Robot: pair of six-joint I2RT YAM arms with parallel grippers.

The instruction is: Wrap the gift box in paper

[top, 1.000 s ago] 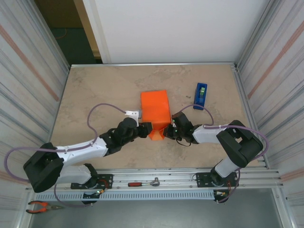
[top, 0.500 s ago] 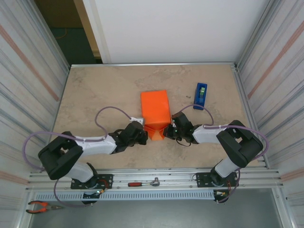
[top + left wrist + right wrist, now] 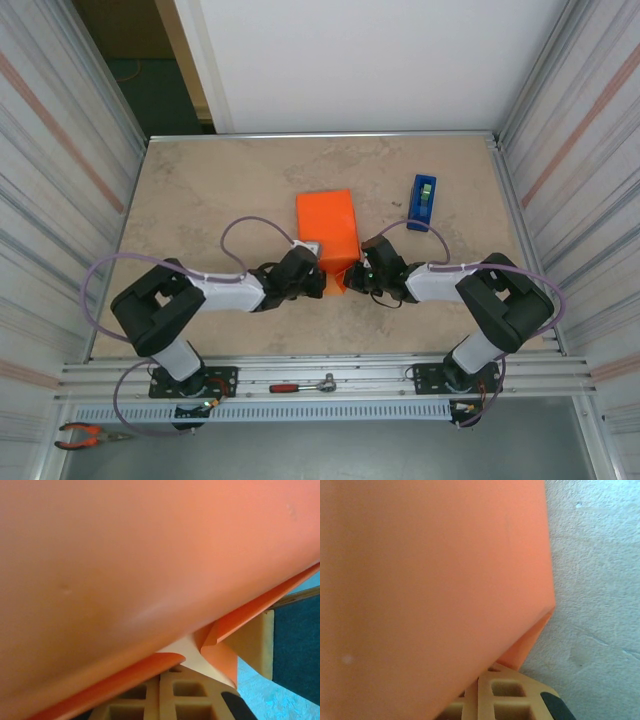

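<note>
Upon beige table [image 3: 200, 190], orange paper [image 3: 326, 220] already round the box, near-end flaps unfinished and untaped, flanked by left gripper [image 3: 318, 280] and right gripper [image 3: 351, 273], both clenched shut.

From above, the paper [image 3: 327, 228] at frame centre covers whatever lies beneath it. The grippers' own bodies hide the tips of the left claw [image 3: 320, 281] and the right claw [image 3: 349, 273], so a pinch on the sheet cannot be told. In the left wrist view the sheet is a soft blur running off the top, left and right edges, and the tan fingers [image 3: 160, 705] are cut by the bottom edge. The right wrist view shows the same blur, running off its left edge.
</note>
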